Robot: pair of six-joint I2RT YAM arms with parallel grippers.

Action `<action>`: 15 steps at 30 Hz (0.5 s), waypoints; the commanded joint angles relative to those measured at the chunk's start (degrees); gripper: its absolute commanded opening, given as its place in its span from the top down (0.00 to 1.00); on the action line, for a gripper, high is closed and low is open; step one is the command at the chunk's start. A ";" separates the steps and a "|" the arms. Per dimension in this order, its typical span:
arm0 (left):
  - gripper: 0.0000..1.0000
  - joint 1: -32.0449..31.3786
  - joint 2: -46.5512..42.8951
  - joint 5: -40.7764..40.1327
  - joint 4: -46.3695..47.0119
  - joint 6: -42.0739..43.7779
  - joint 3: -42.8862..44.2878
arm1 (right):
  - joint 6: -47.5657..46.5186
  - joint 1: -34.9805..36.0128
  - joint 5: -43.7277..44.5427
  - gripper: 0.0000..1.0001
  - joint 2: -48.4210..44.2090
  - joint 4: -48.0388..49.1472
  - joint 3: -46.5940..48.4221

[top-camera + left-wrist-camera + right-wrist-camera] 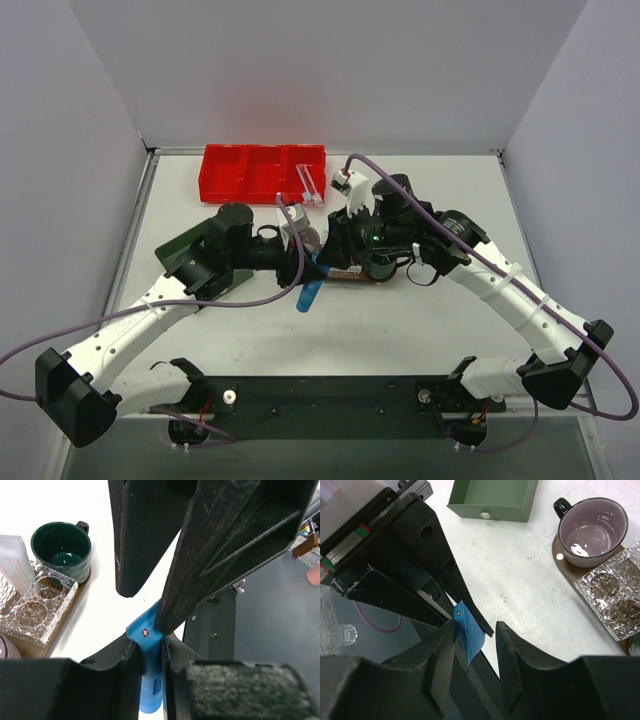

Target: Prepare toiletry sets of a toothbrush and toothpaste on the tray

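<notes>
Near mid-table, two grippers meet on the blue toothpaste tube (308, 294).
Its body is clamped in the left gripper (150, 646); the right gripper (476, 627) has jaws apart around the crimped end, near the tray (563, 561), not on it.

Left claw (150, 647) clamped tight, right claw (475, 630) parted, their tips meeting.

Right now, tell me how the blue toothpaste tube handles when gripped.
The blue toothpaste tube looks soft, so it may dent where the left claw pinches it. Small, probably light. Its flat crimped end probably won't roll.
</notes>
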 commanded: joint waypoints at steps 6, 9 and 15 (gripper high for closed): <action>0.97 -0.11 -2.13 -0.05 2.83 1.02 1.45 | 1.76 0.40 -4.46 0.69 1.20 0.50 1.06; 0.97 -0.11 -2.31 -0.05 2.92 0.94 1.36 | 1.94 0.32 -4.64 0.71 1.46 0.50 0.80; 0.98 -0.20 -3.10 -1.19 3.80 0.59 0.75 | 1.94 0.41 -5.60 0.79 1.81 0.41 0.89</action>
